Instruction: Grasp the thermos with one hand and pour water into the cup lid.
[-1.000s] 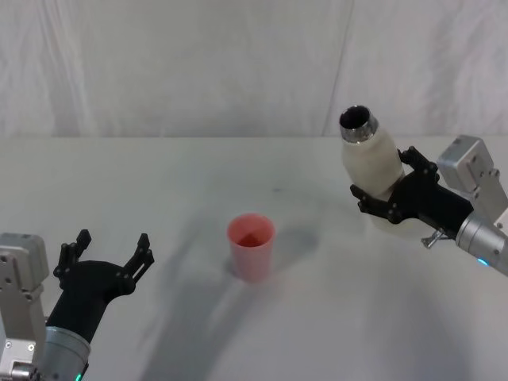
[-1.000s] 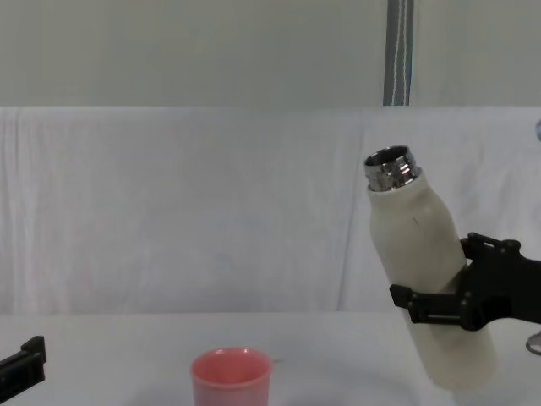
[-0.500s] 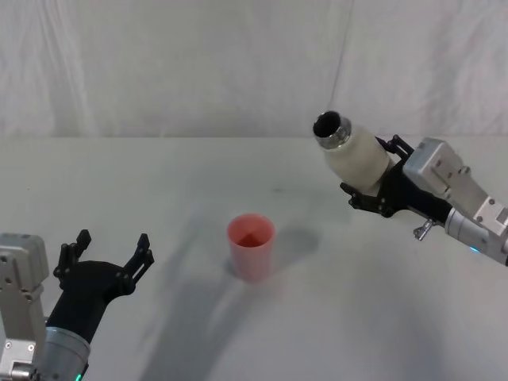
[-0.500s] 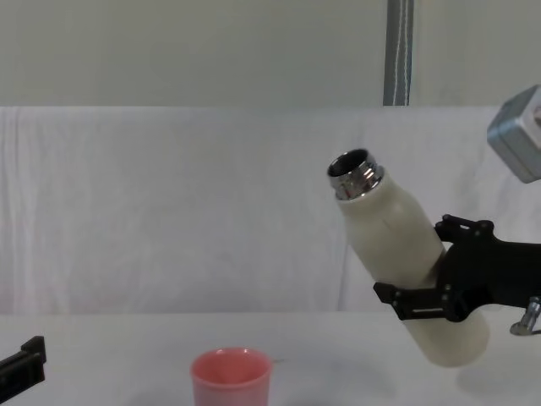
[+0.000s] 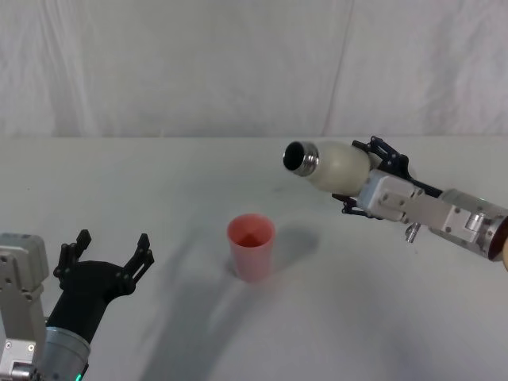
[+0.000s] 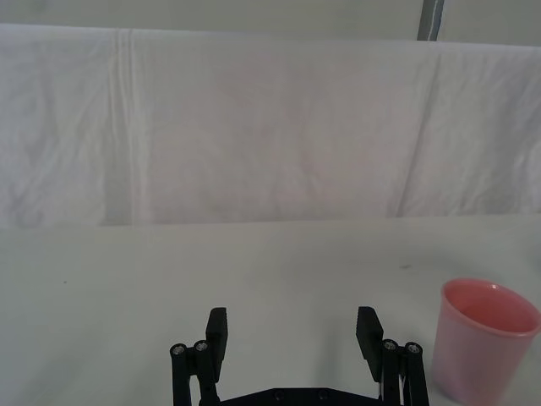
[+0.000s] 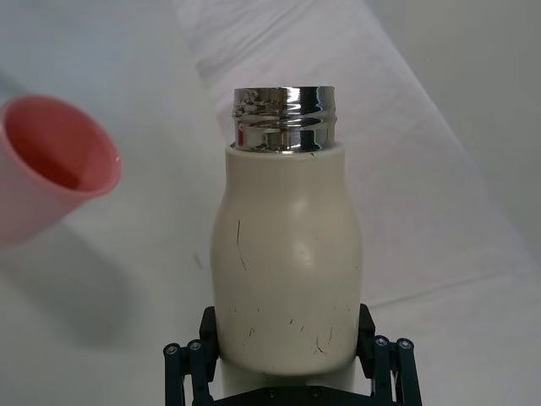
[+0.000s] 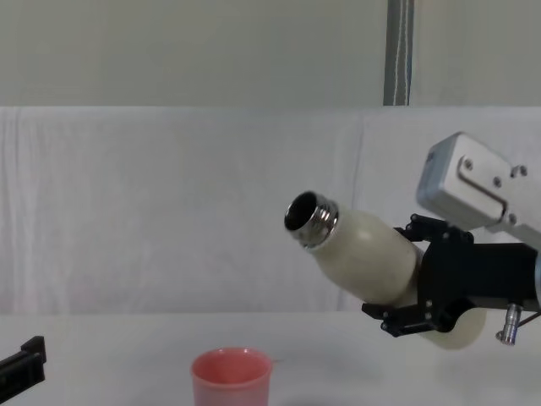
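The right gripper [image 8: 414,292] was clamped round the lower body of the thermos [image 8: 363,258], its black fingers pinching the cream wall on either side, and the bottle hung in the air over the right half of the table [image 5: 159,190], tilted hard so that its chrome neck pointed left and only a little upward. The mouth sat up and to the right of the cup lid [image 5: 252,246], not yet over it. The pink cup stood upright near the middle of the table, toward the front edge. The left gripper [image 5: 107,258] hung parked near the front left corner with its fingers spread, gripping nothing.

I judged the thermos a stiff, smooth-walled thing, likely slick under plastic fingers and heavier toward the base if it held water. Taking it low on the straight part of the body, as here, looked sound; the rounded shoulder or the shiny neck would give a poorer hold. The cup looked light enough to be knocked over by a bump from the neck or a hard stream.

A second before, the bottle had stood nearly upright near the table's right edge, neck toward the ceiling. Half a second before it leaned about halfway. By this moment it lay much flatter and had travelled left toward the cup, with the wrist rolled so the grey block faced up. The cup and the left arm had not shifted.
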Motion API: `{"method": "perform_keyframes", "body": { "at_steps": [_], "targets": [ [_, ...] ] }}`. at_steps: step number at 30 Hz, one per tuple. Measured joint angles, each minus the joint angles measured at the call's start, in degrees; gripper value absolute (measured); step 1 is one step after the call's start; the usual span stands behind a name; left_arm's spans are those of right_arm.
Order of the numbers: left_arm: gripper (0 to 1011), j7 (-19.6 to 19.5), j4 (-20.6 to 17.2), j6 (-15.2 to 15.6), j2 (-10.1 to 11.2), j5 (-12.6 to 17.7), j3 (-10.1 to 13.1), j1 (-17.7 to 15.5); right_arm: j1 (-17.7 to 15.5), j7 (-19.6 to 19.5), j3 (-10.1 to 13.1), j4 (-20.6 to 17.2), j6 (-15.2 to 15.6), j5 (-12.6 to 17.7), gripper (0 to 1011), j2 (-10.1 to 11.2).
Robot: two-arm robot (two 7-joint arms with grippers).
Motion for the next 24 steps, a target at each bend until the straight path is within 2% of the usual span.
{"method": "perform_keyframes", "body": {
  "at_steps": [3,8,15,24],
  "targets": [
    [1001,0.0,0.0,0.0,0.0,0.0,0.0,0.0,0.8,-0.4,-1.3,-0.1,0.5,-3.4,957,0.1],
    [1001,0.0,0.0,0.0,0.0,0.0,0.0,0.0,1.7,-0.5,-2.6,-0.2,1.0,-6.8,957,0.1],
    [1001,0.0,0.0,0.0,0.0,0.0,0.0,0.0,2.3,-1.5,-3.9,-0.3,1.3,-10.0,958,-0.2],
    [1001,0.0,0.0,0.0,0.0,0.0,0.0,0.0,1.5,-4.8,-4.9,-1.0,0.6,-14.2,958,-0.6]
  ]
}}
